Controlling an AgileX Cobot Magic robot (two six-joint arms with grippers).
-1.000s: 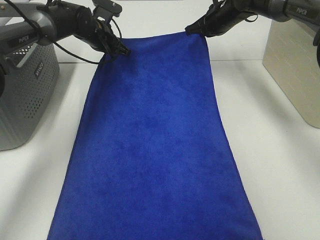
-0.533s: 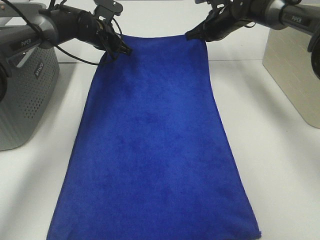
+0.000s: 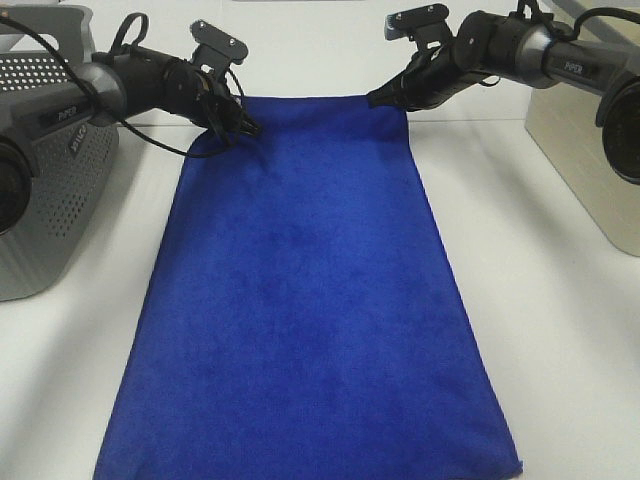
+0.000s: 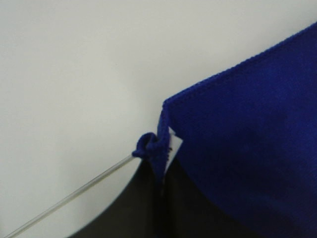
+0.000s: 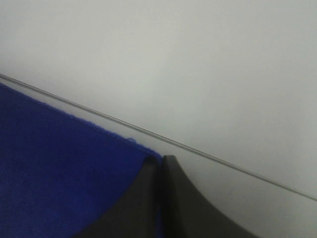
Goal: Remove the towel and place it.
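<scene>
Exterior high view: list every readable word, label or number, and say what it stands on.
"PIPER": on the right arm.
"PIPER": on the left arm, faint.
Lettering on the grey basket: too blurred to read.
No text on the towel or in the wrist views.

A blue towel (image 3: 310, 300) was spread lengthwise on the white table (image 3: 560, 330); a grey perforated basket (image 3: 50, 210) was set at the left, a beige box (image 3: 590, 150) at the right.

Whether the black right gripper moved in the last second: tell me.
Yes: right gripper moved down the exterior view, lower beside the fixed beige box.
</scene>
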